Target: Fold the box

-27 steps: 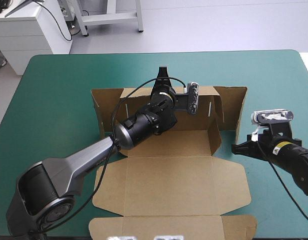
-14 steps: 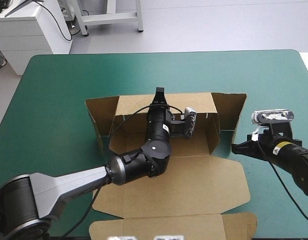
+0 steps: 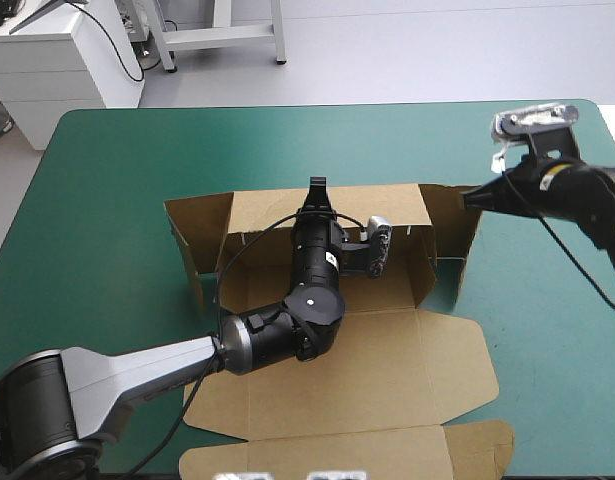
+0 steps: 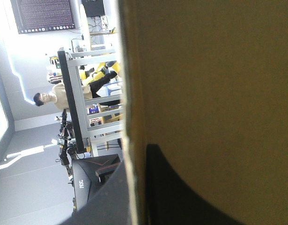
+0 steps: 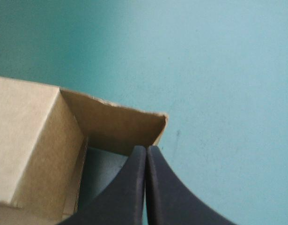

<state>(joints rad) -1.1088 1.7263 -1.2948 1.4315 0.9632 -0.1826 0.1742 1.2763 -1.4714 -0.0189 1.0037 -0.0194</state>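
Beyond the counter [image 3: 107, 160] with its teal-green cover I saw pale grey floor [image 3: 437, 50], a white cabinet [image 3: 57, 65] off its far left corner, and a metal frame [image 3: 222, 35] past its far edge.

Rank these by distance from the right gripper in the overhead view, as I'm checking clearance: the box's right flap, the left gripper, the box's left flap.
1. The right flap: the right gripper sits right at its top edge.
2. The left gripper: toward the middle, on the back wall at its top edge.
3. The left flap: at the far left end.
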